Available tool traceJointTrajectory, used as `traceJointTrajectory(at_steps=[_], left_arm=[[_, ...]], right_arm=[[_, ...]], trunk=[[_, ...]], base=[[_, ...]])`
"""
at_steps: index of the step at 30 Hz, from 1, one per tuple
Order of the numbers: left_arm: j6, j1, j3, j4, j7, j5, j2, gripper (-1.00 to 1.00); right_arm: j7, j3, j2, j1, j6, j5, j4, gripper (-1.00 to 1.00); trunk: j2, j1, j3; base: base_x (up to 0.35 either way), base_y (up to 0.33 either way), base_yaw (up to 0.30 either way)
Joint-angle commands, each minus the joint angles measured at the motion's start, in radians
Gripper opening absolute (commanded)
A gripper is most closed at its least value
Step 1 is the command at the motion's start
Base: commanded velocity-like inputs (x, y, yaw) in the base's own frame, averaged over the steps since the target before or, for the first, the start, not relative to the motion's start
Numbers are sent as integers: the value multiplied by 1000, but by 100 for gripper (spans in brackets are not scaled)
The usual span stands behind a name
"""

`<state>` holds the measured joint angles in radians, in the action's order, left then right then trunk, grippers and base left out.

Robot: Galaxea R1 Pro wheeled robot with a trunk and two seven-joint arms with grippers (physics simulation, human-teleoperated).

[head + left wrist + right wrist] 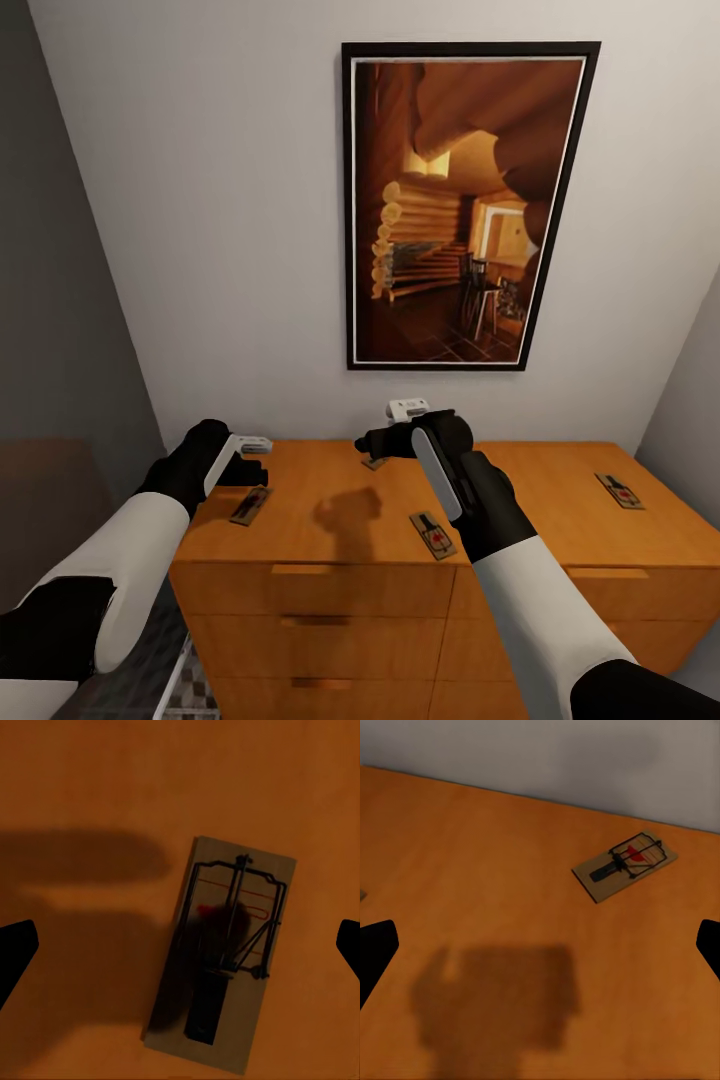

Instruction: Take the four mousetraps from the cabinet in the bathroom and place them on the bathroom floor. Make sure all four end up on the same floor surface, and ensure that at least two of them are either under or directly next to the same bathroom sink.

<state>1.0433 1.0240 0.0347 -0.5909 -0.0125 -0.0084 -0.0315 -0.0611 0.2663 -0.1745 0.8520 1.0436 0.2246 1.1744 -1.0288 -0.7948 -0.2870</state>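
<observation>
Atop cabinet [320, 500], right gripper [385, 440], spread like left gripper [255, 460], half-hides one mousetrap [374, 461].

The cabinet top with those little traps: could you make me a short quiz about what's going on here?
1. True or false: all four mousetraps lie on the cabinet top.
2. Which end effector hovers directly over a mousetrap? A) left B) right
3. Fill in: on the wall above the cabinet hangs a framed ____.

Key:
1. True: one at the left, one at the back, one near the front edge, one at the far right.
2. A; the left wrist view shows it between the open fingers.
3. picture.
</observation>
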Motion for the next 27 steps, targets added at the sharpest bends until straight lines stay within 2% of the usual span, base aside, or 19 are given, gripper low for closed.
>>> traceJointTrajectory(at_steps=[1,8,27], left_arm=[[4,1,4,-1,-1,-1,-1,100],[4,1,4,-1,-1,0,-1,100],[4,1,4,0,-1,1,0,100]], right_arm=[[-6,1,0,1,4,7,1,100],[-6,1,0,1,4,7,1,100],[-6,1,0,1,4,7,1,100]], trunk=[[-8,-4,-5],[-57,-31,-27],[-64,-35,-30]], base=[[0,0,0],[0,0,0],[0,0,0]])
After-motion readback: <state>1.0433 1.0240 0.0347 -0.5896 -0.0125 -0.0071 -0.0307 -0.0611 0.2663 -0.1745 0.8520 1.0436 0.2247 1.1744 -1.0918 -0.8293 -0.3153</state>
